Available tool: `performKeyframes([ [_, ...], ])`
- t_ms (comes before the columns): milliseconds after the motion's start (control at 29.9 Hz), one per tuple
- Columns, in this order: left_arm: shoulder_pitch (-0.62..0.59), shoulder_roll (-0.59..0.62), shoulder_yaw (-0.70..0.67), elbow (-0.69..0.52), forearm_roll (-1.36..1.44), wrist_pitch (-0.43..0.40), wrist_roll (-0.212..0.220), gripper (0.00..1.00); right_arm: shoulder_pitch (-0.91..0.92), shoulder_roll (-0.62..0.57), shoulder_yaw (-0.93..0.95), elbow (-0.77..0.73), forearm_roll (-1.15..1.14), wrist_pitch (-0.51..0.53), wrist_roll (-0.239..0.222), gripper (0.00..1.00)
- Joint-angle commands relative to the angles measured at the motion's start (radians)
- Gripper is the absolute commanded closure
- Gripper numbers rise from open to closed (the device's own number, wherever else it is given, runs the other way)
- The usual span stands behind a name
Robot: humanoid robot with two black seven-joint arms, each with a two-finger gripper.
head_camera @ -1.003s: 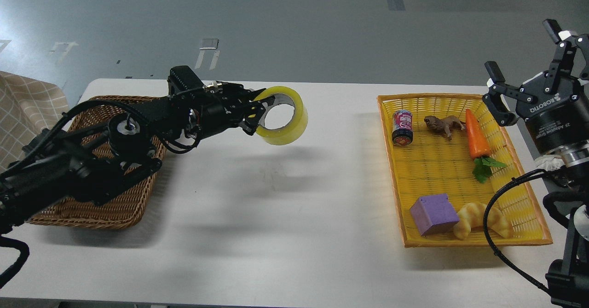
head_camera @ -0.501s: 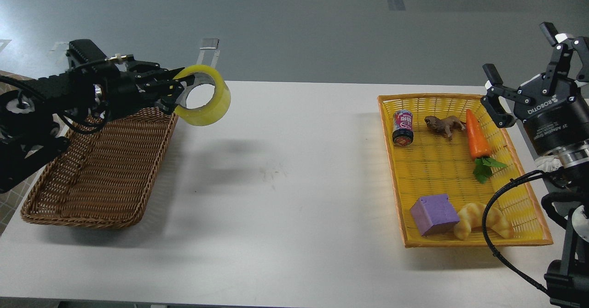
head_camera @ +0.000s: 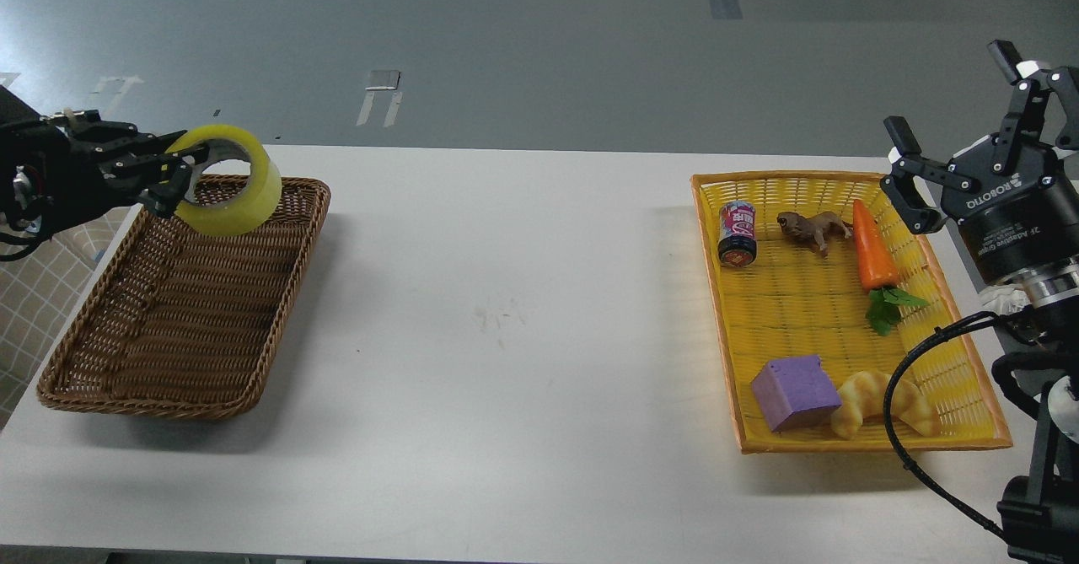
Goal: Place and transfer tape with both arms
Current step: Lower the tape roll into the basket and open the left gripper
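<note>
1. The wide roll of translucent yellow packing tape with a pale cardboard core (head_camera: pixel 226 181) hangs in the air over the far end of the brown woven wicker basket (head_camera: pixel 126 378) on the left of the white table (head_camera: pixel 506 336). It is not resting on the weave.

2. The left black two-finger gripper (head_camera: pixel 173 183) is clenched on the tape, one finger reaching into the core and the other on the outer wall (the dark fingers blur together, but the roll is plainly carried by them).

3. The right black two-finger gripper marked ROBOTIQ (head_camera: pixel 969 100) is raised at the right edge of the table, jaws spread wide and holding nothing.

4. The shallow yellow plastic basket (head_camera: pixel 927 437) on the right holds a small printed can (head_camera: pixel 738 234), a brown toy animal (head_camera: pixel 813 228), an orange toy carrot with green leaves (head_camera: pixel 873 252), a purple foam cube (head_camera: pixel 796 392) and a tan toy croissant (head_camera: pixel 885 405). No tape lies there.

5. Judged from this layout, the task is near its end: the tape sits with the left arm, above what looks like its destination.

6. What seems left: lower the roll into the wicker basket, let go, and pull the left arm clear. A drop from this height could let the roll land on edge and wheel toward the rim, so a low release would be safer.
</note>
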Motion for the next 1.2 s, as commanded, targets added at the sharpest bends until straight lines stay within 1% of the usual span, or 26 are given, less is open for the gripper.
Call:
performKeyframes([
  [0, 0.056, -0.011, -0.001, 0.081, -0.002, 0.063, 0.000, 1.00, -0.007, -0.001, 0.000, 0.000, -0.001, 0.000, 0.001, 0.00],
  [100, 0.092, -0.024, -0.001, 0.107, -0.008, 0.094, 0.000, 1.00, -0.008, -0.001, 0.000, 0.000, -0.001, 0.000, -0.001, 0.00],
  [368, 0.145, -0.029, 0.022, 0.120, -0.066, 0.092, 0.000, 1.00, -0.014, -0.001, 0.000, 0.011, -0.001, 0.000, 0.000, 0.00],
  [501, 0.147, -0.030, 0.051, 0.129, -0.085, 0.092, 0.000, 0.99, -0.016, 0.000, 0.000, 0.011, -0.001, 0.000, -0.001, 0.00],
  [602, 0.147, -0.066, 0.101, 0.150, -0.123, 0.094, 0.000, 0.99, -0.016, 0.000, 0.000, 0.014, -0.001, 0.000, -0.001, 0.00],
  [702, 0.147, -0.090, 0.126, 0.176, -0.161, 0.095, 0.000, 0.95, -0.016, 0.000, 0.002, 0.014, 0.000, 0.000, -0.001, 0.00],
  [735, 0.147, -0.093, 0.128, 0.181, -0.178, 0.095, 0.000, 0.89, -0.017, 0.000, 0.000, 0.014, -0.001, 0.000, -0.001, 0.00],
  [769, 0.147, -0.093, 0.129, 0.181, -0.184, 0.094, 0.000, 0.86, -0.017, 0.000, 0.000, 0.012, -0.001, 0.000, -0.001, 0.00],
  [802, 0.147, -0.093, 0.129, 0.181, -0.194, 0.091, 0.000, 0.80, -0.020, 0.000, 0.000, 0.012, -0.001, 0.000, -0.001, 0.00],
  [836, 0.147, -0.093, 0.128, 0.181, -0.203, 0.088, 0.000, 0.68, -0.028, 0.000, 0.000, 0.012, -0.001, 0.000, -0.001, 0.00],
  [869, 0.147, -0.095, 0.128, 0.181, -0.209, 0.088, 0.000, 0.61, -0.030, 0.000, 0.000, 0.012, -0.001, 0.000, -0.001, 0.00],
  [936, 0.147, -0.096, 0.129, 0.181, -0.229, 0.086, 0.000, 0.48, -0.039, 0.000, 0.000, 0.012, -0.001, 0.000, -0.001, 0.00],
  [969, 0.147, -0.098, 0.129, 0.181, -0.234, 0.086, 0.000, 0.46, -0.042, 0.000, 0.000, 0.012, -0.001, 0.000, -0.001, 0.00],
  [1003, 0.147, -0.103, 0.129, 0.183, -0.241, 0.086, 0.000, 0.37, -0.043, 0.000, 0.000, 0.012, -0.001, 0.000, -0.001, 0.00],
  [1036, 0.147, -0.104, 0.129, 0.183, -0.253, 0.086, 0.000, 0.26, -0.043, 0.000, 0.000, 0.012, -0.001, 0.000, -0.001, 0.00],
  [1103, 0.146, -0.106, 0.129, 0.183, -0.273, 0.085, 0.000, 0.13, -0.045, 0.000, 0.000, 0.011, -0.001, 0.000, -0.001, 0.00],
  [1136, 0.147, -0.110, 0.128, 0.183, -0.298, 0.085, 0.000, 0.03, -0.043, 0.000, 0.000, 0.011, -0.001, 0.000, 0.000, 0.00],
  [1170, 0.147, -0.113, 0.128, 0.183, -0.312, 0.085, 0.000, 0.02, -0.045, 0.000, 0.000, 0.011, -0.001, 0.000, 0.001, 0.00],
])
